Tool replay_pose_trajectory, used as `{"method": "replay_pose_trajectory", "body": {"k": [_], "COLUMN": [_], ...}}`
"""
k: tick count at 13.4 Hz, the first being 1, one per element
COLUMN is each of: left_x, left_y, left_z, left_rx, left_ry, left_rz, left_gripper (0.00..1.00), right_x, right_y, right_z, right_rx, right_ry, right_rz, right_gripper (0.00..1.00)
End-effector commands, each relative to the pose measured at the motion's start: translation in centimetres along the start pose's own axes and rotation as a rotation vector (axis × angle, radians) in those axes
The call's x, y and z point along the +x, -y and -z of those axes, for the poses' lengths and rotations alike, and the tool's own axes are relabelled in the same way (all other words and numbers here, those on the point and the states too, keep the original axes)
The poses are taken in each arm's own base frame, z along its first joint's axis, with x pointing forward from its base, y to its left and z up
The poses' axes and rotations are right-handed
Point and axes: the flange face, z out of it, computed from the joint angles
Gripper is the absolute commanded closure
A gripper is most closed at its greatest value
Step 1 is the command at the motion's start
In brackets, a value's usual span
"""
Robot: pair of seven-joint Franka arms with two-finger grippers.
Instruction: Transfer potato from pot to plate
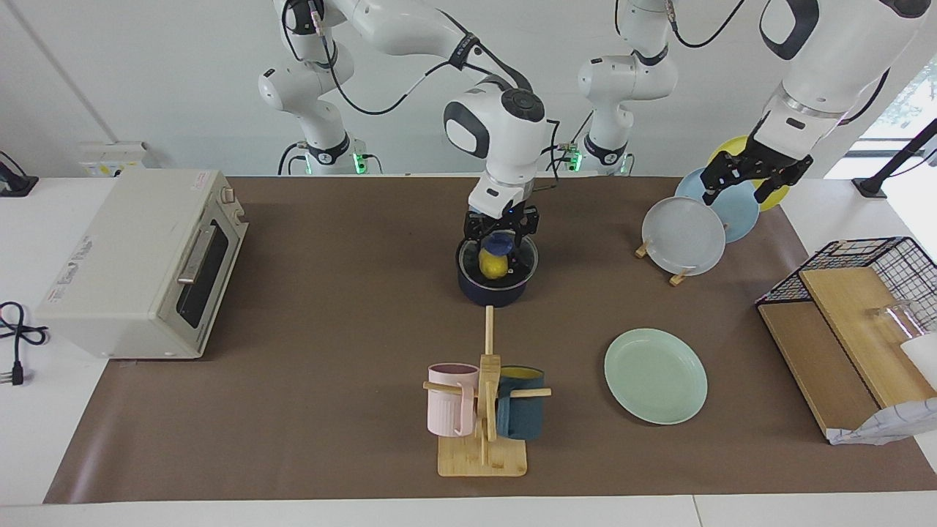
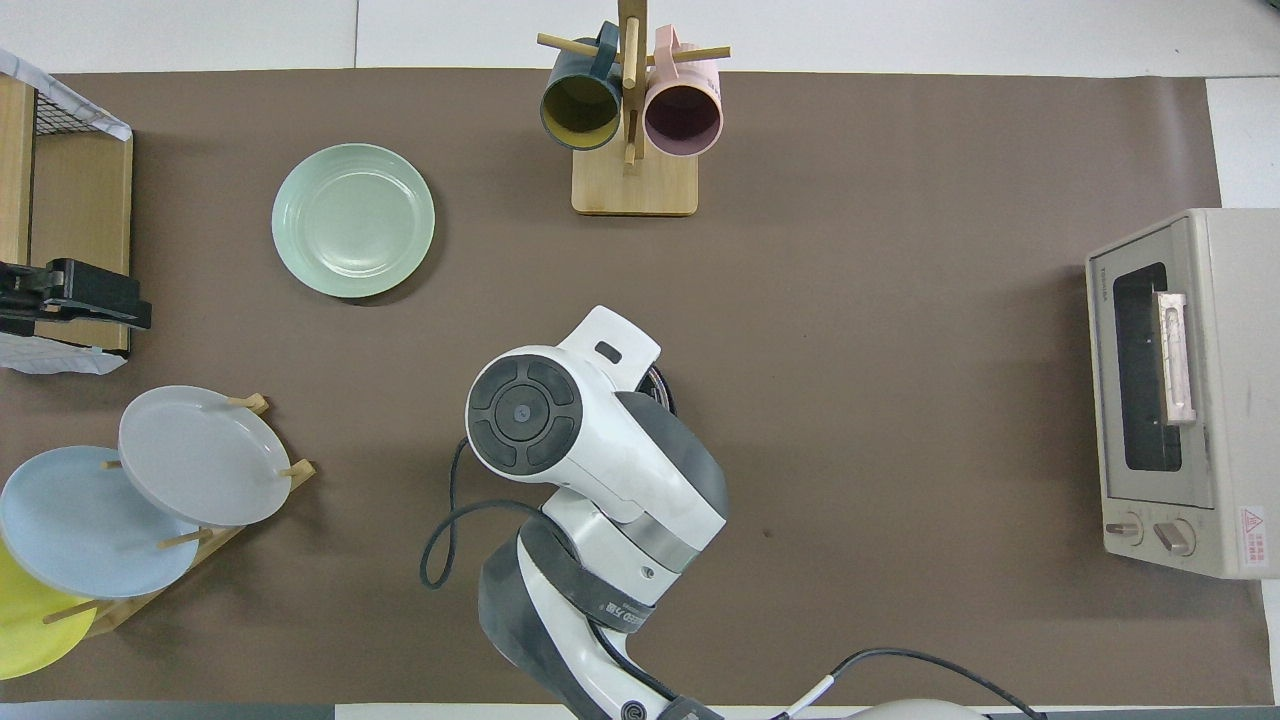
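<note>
The yellow potato lies inside the navy pot in the middle of the table. My right gripper reaches down to the lid on the pot, open, with a finger on either side of the lid's blue knob; contact cannot be made out. In the overhead view the right arm hides the potato and all but a sliver of the pot's rim. The mint-green plate lies bare, farther from the robots than the pot and toward the left arm's end. My left gripper waits open over the plate rack, holding nothing.
A wooden mug rack with a pink and a teal mug stands farther out than the pot. A toaster oven sits at the right arm's end. A rack of grey, blue and yellow plates and a wire basket occupy the left arm's end.
</note>
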Motion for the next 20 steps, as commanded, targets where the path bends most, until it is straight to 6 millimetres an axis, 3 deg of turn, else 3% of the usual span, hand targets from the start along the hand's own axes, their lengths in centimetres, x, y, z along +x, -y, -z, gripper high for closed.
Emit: {"method": "replay_pose_trajectory", "body": {"k": [1,4,7,9,11,13,16,18,20], "left_x": [-0.7,-1.4,-2.0,-2.6,-4.1,-5.5,-6.9,-7.2,-7.5], "left_y": [-0.3,-0.5,-0.4,-0.6,-0.9,-2.6,-5.0,-5.8,-7.2], "left_z": [0.3,-0.1,-1.1,-2.2,-3.8,-5.7,-8.6,-9.9,-10.9], "left_rx": [-0.009,-0.009,-0.008,-0.009,-0.008,-0.007,-0.003,0.0,0.002], "left_ry": [0.0,0.013,0.028,0.045,0.059,0.028,0.048,0.067,0.063], "left_rz": [0.006,0.003,0.005,-0.001,-0.006,-0.037,-0.086,-0.094,-0.121], "left_gripper": [0.0,0.0,0.0,0.0,0.0,0.0,0.0,0.0,0.0], "right_x": [-0.6,-0.8,-0.7,-0.7,-0.4,-0.1,0.4,1.6,4.3], "right_y": [-0.5,-0.6,-0.6,-0.7,-0.9,-1.2,-1.5,-3.8,-9.7], "right_z": [0.3,0.0,0.0,0.3,1.0,1.6,4.0,4.7,5.5], "right_rx": [0.019,0.016,0.017,0.02,0.027,0.028,0.016,-0.013,-0.018], "right_ry": [-0.002,0.003,0.001,-0.004,-0.013,-0.016,-0.015,-0.003,0.007], "right_rz": [-0.013,-0.011,-0.008,-0.005,-0.007,-0.008,0.022,0.115,0.168], "right_gripper": [0.12,0.2,0.45,0.56,0.56,0.56,0.6,0.6,0.6]}}
